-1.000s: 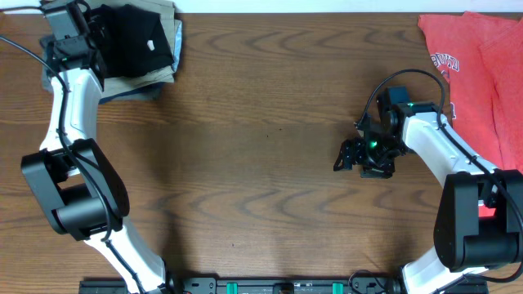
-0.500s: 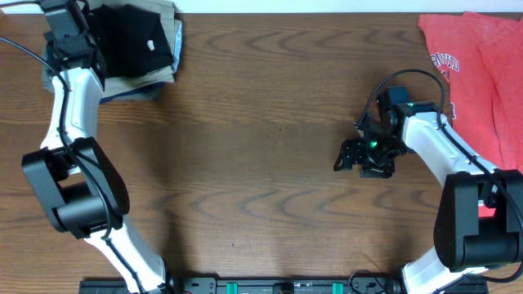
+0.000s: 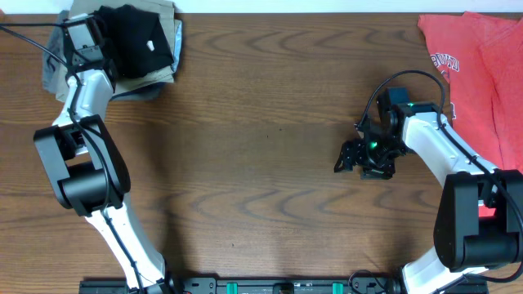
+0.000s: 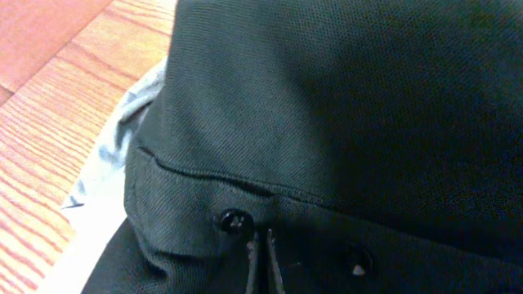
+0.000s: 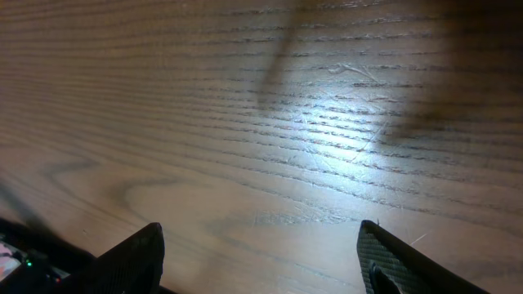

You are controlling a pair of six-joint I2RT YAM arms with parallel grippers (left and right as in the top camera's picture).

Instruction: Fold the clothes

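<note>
Left hand (image 4: 261,242) closed at black shirt (image 4: 343,106), pinch unclear, shirt edges cropped

A brown wood-grain table (image 3: 261,163) carries two lots of clothing. At the table's far left corner lie folded khaki-grey trousers (image 3: 155,78). At its far right corner a red-orange T-shirt with white print (image 3: 478,65) lies spread, running past the table's right edge.
</note>
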